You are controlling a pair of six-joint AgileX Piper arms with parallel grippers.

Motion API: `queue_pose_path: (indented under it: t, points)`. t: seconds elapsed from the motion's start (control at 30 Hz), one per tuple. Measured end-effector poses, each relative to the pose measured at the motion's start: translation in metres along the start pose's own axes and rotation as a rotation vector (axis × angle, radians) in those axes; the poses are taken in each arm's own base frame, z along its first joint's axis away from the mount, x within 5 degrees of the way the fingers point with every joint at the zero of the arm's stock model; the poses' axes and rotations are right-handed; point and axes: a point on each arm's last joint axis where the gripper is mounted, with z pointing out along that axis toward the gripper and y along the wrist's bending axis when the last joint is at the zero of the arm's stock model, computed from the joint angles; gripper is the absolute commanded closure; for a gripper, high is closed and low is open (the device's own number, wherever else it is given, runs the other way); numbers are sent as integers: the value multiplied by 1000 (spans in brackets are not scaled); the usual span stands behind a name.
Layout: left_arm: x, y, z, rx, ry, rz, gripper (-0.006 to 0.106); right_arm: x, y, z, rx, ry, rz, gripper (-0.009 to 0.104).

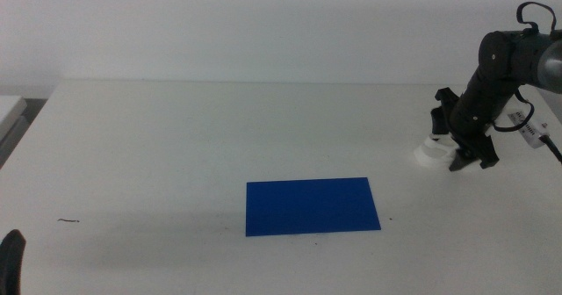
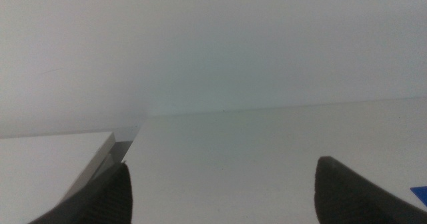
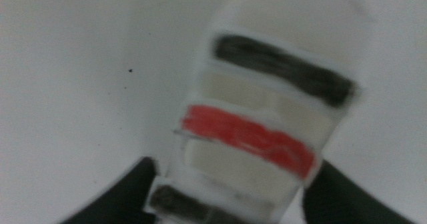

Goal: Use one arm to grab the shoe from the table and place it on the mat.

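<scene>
The right gripper (image 1: 470, 159) is seen at the right of the middle view, lowered onto the table (image 1: 176, 146), and its two dark jaws are spread wide with the shoe (image 3: 267, 117) between them. In the right wrist view one jaw stands at each side of the shoe's near end, very close to its white sole; it cannot be told whether the jaws touch it. The shoe is a white chunky sandal with a dark strap, a red strap and another dark strap across it. In the middle view only a small white part of the shoe (image 1: 430, 153) is seen, just left of the gripper, resting on the table. The arm (image 1: 509, 62), black and jointed, is bent down from the upper right of the frame, with a black cable beside it. The blue mat (image 1: 312, 206) lies flat at the lower centre of the frame, well apart from the shoe, to its left and lower. The left gripper (image 1: 10, 258) is seen only at the lower left corner of the middle view; in the left wrist view its jaws are held wide apart over the white table, with nothing between them.
</scene>
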Motion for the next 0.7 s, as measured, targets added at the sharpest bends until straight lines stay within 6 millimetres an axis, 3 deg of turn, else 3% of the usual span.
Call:
queue_pose_path:
  t: [0.07, 0.23, 0.37, 0.47, 0.7]
  points:
    - [0, 0, 0, 0, 0, 0, 7, 2, 0, -3, 4, 8, 16, 95]
    - [0, 0, 0, 0, 0, 0, 7, 11, -6, -10, 90, 10, 20, 97]
    - [0, 0, 0, 0, 0, 0, 7, 39, -3, -28, 79, 8, -53, 96]
    - [0, 0, 0, 0, 0, 0, 7, 73, 1, -40, 52, 29, -113, 96]
    - [0, 0, 0, 0, 0, 0, 7, 174, -6, -45, 52, 95, -221, 96]
